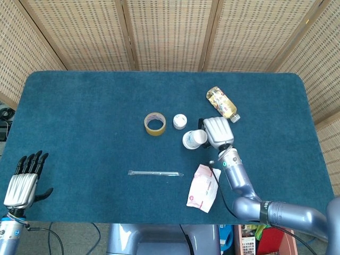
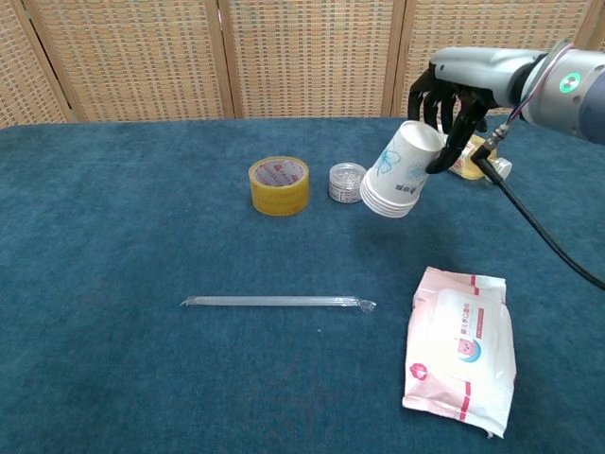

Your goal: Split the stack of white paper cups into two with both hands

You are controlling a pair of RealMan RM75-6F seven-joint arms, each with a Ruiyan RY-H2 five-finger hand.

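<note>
Blue table (image 1: 79,106), one cup stack (image 2: 399,172) gripped aloft by right hand (image 2: 452,106), left hand (image 1: 22,183) spread empty

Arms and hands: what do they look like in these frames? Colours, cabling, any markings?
Both arms are metallic silver-grey with rounded joint segments. The right arm has a small green indicator light near the wrist and a black cable trailing from it. The right hand and left hand have ribbed silver backs and black fingers. Another black cable hangs near the left wrist.
</note>
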